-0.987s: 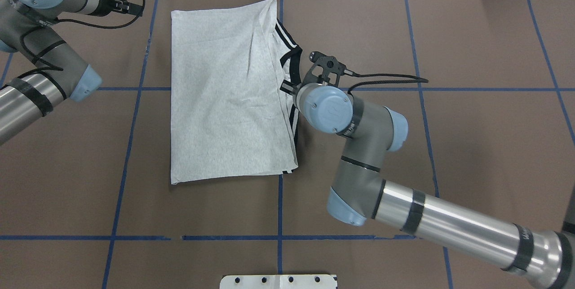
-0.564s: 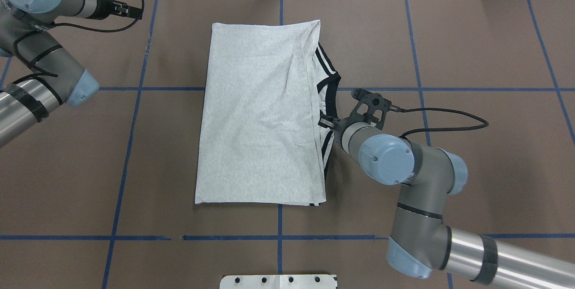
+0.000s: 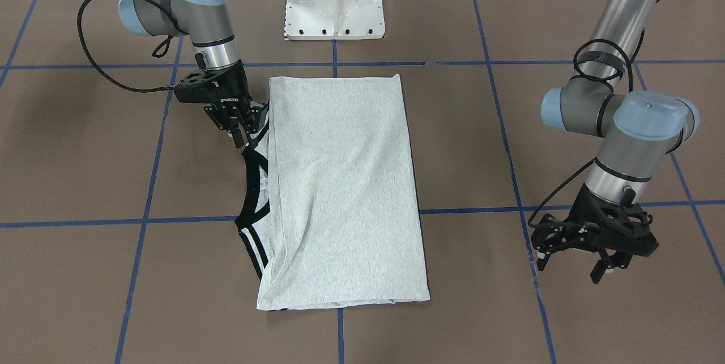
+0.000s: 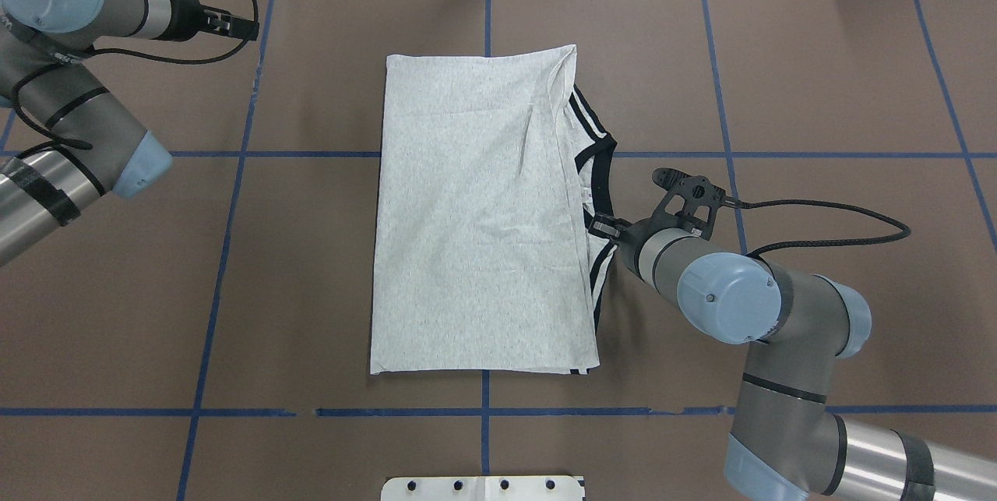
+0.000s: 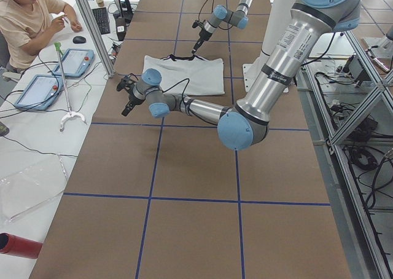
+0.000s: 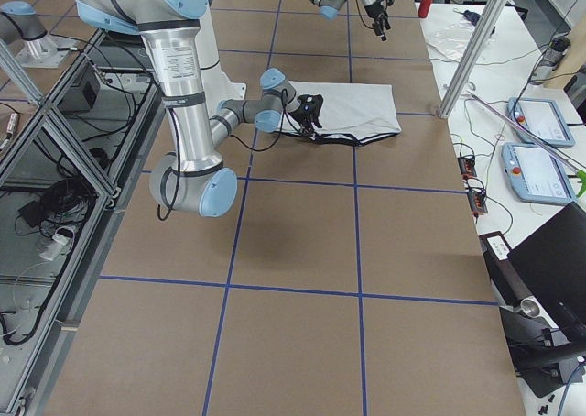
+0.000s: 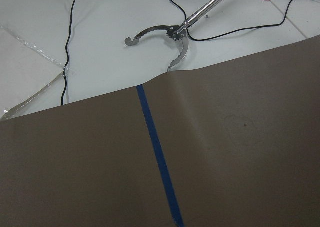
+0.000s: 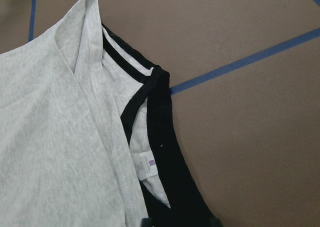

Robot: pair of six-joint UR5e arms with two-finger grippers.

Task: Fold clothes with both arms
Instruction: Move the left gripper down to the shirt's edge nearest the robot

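Observation:
The grey T-shirt (image 4: 483, 213) lies folded into a long rectangle on the brown table, plain side up, so its print is hidden. Its black collar (image 4: 598, 174) and striped cuff (image 4: 584, 115) stick out on its right edge. My right gripper (image 4: 604, 227) is low at that edge and opening at the collar part, which runs between the fingertips in the right wrist view (image 8: 160, 152). In the front-facing view it (image 3: 241, 136) touches the shirt (image 3: 340, 183). My left gripper (image 3: 572, 265) hangs open and empty above bare table, well apart from the shirt.
The white pedestal base (image 3: 334, 1) stands at the robot's side of the table. Blue tape lines (image 4: 483, 411) cross the brown cover. An operator (image 5: 24, 21) sits beyond the far table edge, with tablets (image 5: 73, 61) nearby. A reacher tool (image 7: 175, 34) lies on the white desk past the edge.
My right gripper has dragged the shirt to the right and toward the robot. The shirt has shifted about a quarter of its length. The left arm has barely moved.

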